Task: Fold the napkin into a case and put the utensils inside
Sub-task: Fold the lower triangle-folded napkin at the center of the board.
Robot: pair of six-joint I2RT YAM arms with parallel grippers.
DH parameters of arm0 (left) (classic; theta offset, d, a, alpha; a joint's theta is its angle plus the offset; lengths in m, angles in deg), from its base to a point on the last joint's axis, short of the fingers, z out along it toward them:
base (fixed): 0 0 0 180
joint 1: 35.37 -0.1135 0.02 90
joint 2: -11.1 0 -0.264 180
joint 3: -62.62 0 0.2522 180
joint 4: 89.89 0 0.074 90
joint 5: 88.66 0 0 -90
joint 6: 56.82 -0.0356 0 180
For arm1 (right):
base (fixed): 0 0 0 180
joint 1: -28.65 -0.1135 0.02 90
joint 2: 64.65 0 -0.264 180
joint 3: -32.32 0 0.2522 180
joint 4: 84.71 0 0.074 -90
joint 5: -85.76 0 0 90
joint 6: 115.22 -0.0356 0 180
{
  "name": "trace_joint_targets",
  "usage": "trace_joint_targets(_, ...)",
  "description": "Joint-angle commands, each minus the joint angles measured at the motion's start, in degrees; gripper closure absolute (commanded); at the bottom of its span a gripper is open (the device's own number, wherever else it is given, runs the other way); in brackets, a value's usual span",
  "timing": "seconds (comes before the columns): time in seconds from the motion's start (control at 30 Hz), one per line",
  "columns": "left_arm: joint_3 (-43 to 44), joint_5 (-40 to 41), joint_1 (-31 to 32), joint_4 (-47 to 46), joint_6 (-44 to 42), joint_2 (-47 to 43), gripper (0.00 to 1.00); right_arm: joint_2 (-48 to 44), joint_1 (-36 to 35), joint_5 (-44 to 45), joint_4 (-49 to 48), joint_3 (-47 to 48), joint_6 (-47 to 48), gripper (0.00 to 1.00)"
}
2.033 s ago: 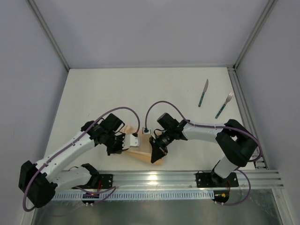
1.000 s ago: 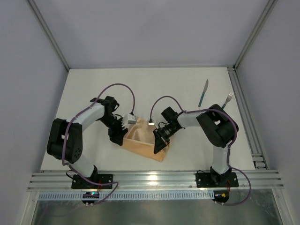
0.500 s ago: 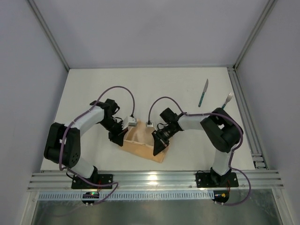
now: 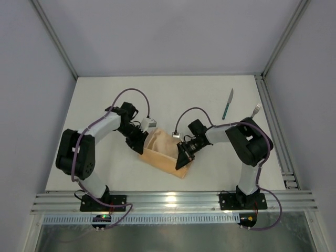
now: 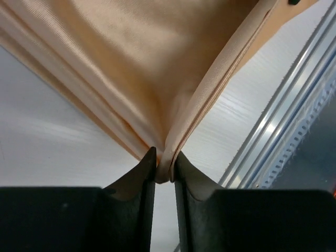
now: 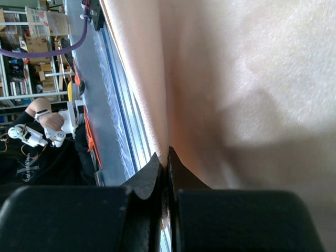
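Since half a second ago the left claw has moved a little toward the right and the far side, and the right claw has shifted slightly rightward, so the napkin between them now sits a touch farther right on the surface.

The left claw is clamped on the napkin's left corner; its wrist view shows the 2 fingers squeezed onto a bunched fold of the peach cloth. The napkin lies folded in a band near the middle of the near half of the surface, its long axis running from the left down toward the near right. The right claw is pinched tight on the cloth's right edge.

Well apart, at the far right, lie the knife, blade pointing away from the arms, and just beside it the fork, tines angled far-right.
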Motion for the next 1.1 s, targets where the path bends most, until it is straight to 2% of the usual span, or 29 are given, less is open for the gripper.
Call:
trace_joint_targets(0.0, 3.2, 0.8, -0.5, -4.3, 6.2, 3.8, 0.74, 2.0, 0.8, -0.1, -0.9, -0.6, -0.8, 0.96)
trace_joint_targets(0.03, 3.4, 0.2, -0.5, -4.7, 6.3, 4.5, 0.69, 2.5, 1.0, 0.0, -1.1, -0.6, -1.8, 0.96)
trace_joint_targets(0.07, 3.5, -0.6, -0.5, -5.3, 5.6, 4.5, 0.6, 2.6, 1.1, 0.4, -1.3, -0.6, -2.1, 0.96)
trace_joint_targets(0.17, 2.6, -5.7, -0.5, -4.5, 0.2, 3.9, 0.51, 3.4, 2.0, 0.3, -2.5, -0.7, -3.3, 0.96)
trace_joint_targets(0.3, -0.4, -6.4, -0.5, -2.4, -7.8, 3.1, 0.44, 3.0, 2.6, 1.2, -2.6, -0.6, -3.5, 0.96)
trace_joint_targets(0.43, -2.6, -7.2, -0.5, -2.5, -11.8, 3.2, 0.43, 2.9, 2.9, 1.3, -3.0, -0.7, -3.4, 0.96)
trace_joint_targets(0.5, -2.7, -8.0, -0.5, -4.2, -10.4, 3.5, 0.48, 2.8, 2.9, 1.5, -3.1, -0.5, -3.0, 0.96)
trace_joint_targets(0.53, -2.6, -8.6, -0.5, -5.4, -9.2, 3.5, 0.59, 2.6, 2.8, 1.8, -3.0, -0.5, -2.6, 0.96)
trace_joint_targets(0.57, -2.6, -9.0, -0.5, -6.4, -7.9, 3.3, 0.88, 2.4, 2.7, 2.0, -3.0, -0.5, -2.4, 0.96)
trace_joint_targets(0.6, -2.6, -9.4, -0.5, -7.0, -7.0, 2.6, 0.96, 1.9, 2.5, 2.2, -3.0, -0.5, -2.2, 0.95)
trace_joint_targets(0.63, -2.6, -10.0, -0.5, -7.3, -6.3, 2.3, 1.0, 1.5, 2.3, 3.1, -2.9, -0.4, -2.0, 0.93)
trace_joint_targets(0.67, -2.5, -10.7, -0.5, -7.3, -6.0, 1.8, 1.0, 0.8, 1.9, 3.8, -3.1, -0.5, -1.8, 0.89)
trace_joint_targets(0.7, -2.4, -10.9, -0.5, -7.2, -5.8, 1.5, 1.0, -0.6, 1.7, 4.7, -3.1, -0.4, -1.4, 0.71)
trace_joint_targets(0.77, -2.1, -10.9, -0.5, -6.0, -5.5, 1.1, 1.0, -1.9, 1.7, 6.3, -3.2, 0.0, -1.2, 0.63)
trace_joint_targets(0.8, -1.9, -10.8, -0.5, -5.8, -5.4, 1.2, 1.0, -3.1, 1.7, 6.5, -3.2, 0.3, 0.3, 0.54)
trace_joint_targets(0.83, -1.9, -10.7, -0.5, -5.3, -5.3, 1.4, 1.0, -3.8, 1.6, 6.9, -3.2, 0.6, 0.8, 0.5)
trace_joint_targets(1.0, -2.5, -9.5, -0.5, -5.3, -4.8, 1.3, 1.0, -7.4, 1.6, 10.3, -4.2, 3.5, 2.9, 0.44)
trace_joint_targets(1.07, -2.4, -9.4, -0.5, -5.7, -4.7, 0.8, 1.0, -7.6, 1.3, 12.4, -6.3, 5.0, 2.7, 0.38)
